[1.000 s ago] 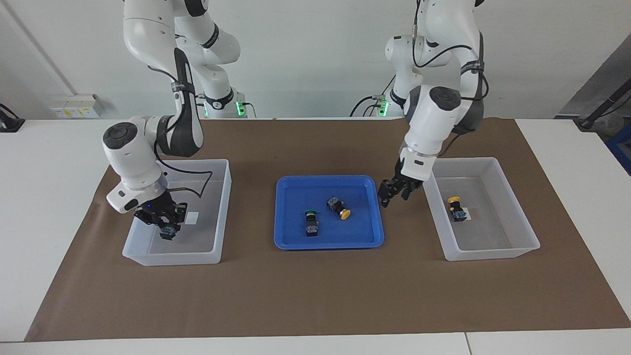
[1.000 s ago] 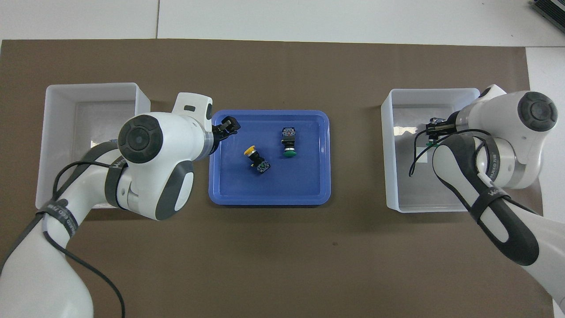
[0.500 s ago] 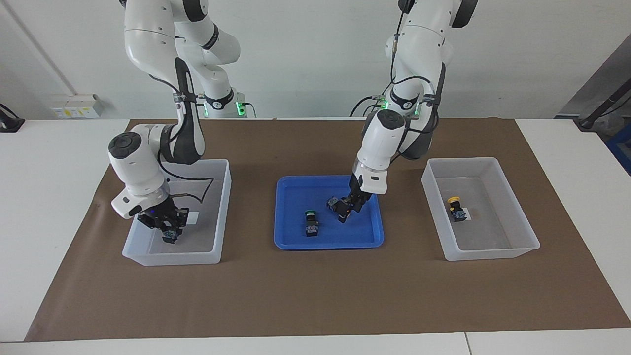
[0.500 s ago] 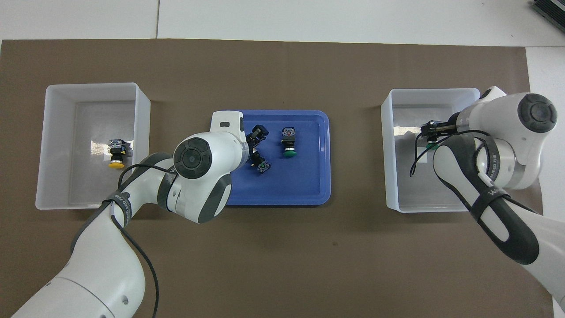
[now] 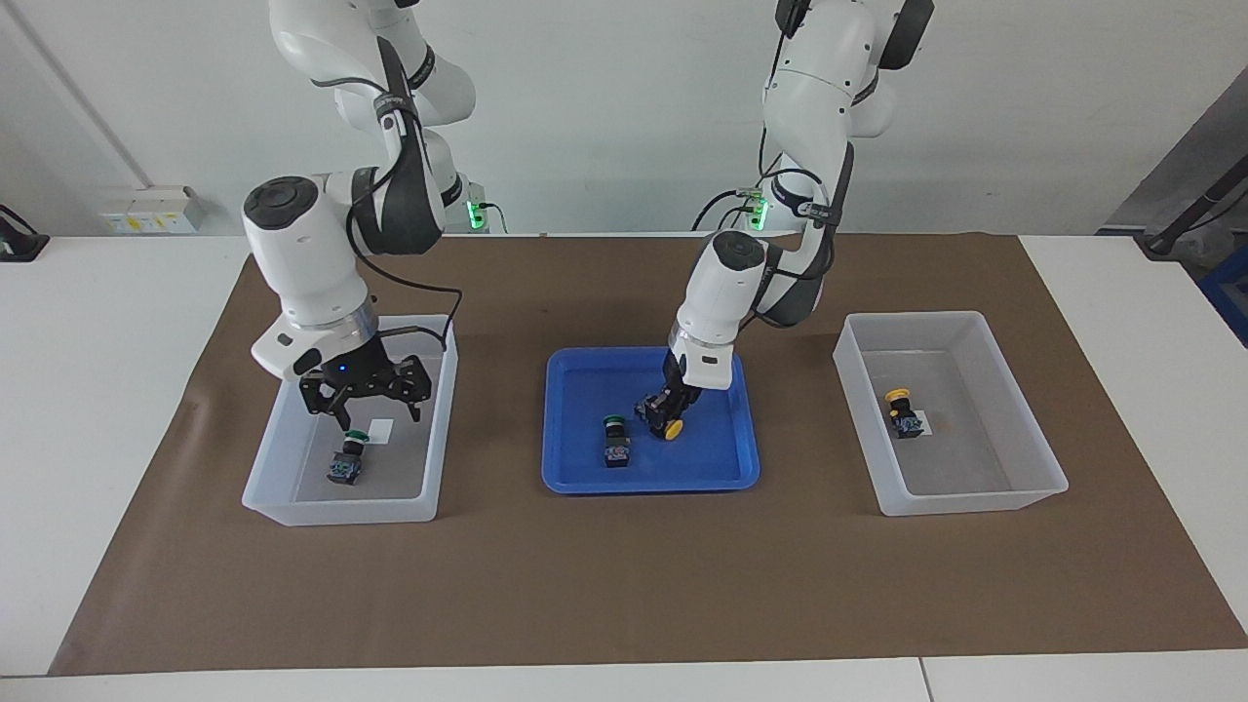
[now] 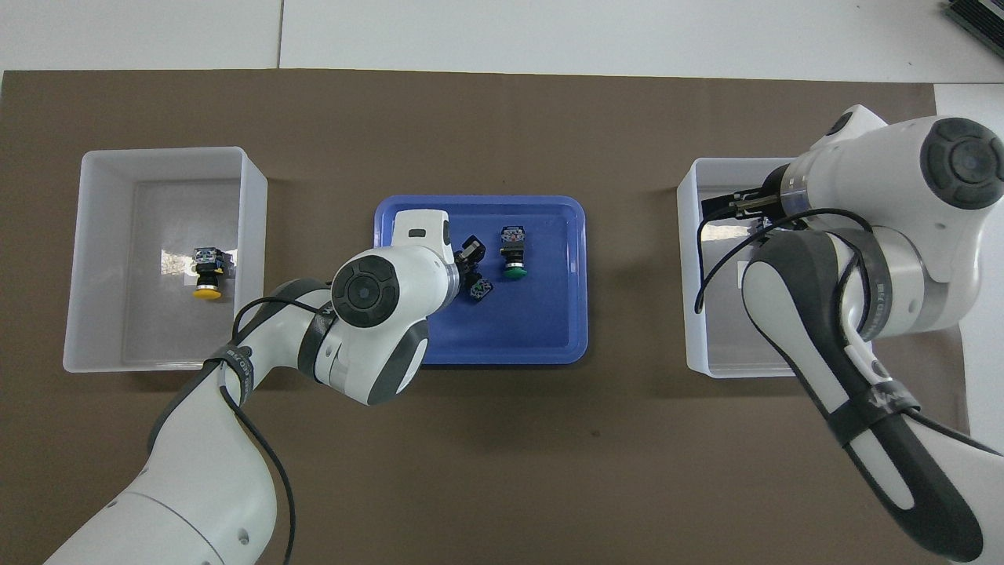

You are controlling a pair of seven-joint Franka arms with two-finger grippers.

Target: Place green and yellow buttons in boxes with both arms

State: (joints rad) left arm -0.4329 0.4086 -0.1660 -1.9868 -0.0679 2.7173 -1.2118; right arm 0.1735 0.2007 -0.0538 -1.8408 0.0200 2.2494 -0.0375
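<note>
My left gripper (image 5: 667,417) is down in the blue tray (image 5: 585,375), its fingers closed around a yellow button (image 5: 673,429); in the overhead view (image 6: 480,289) only that button's black body shows beside the gripper (image 6: 471,263). A green button (image 5: 614,441) (image 6: 513,253) lies in the tray beside it. My right gripper (image 5: 361,395) hangs open and empty over the box (image 5: 341,512) at the right arm's end, where a green button (image 5: 346,458) lies. The box (image 5: 975,502) at the left arm's end holds a yellow button (image 5: 902,411) (image 6: 207,271).
Brown paper (image 5: 624,585) covers the table's middle. In the overhead view my right arm (image 6: 863,275) covers most of its box (image 6: 690,314) and hides the green button in it. The other box (image 6: 74,259) shows whole.
My right gripper opened, let go of the green button in its box and rose. My left gripper swung from beside the tray down onto the yellow button and closed on it.
</note>
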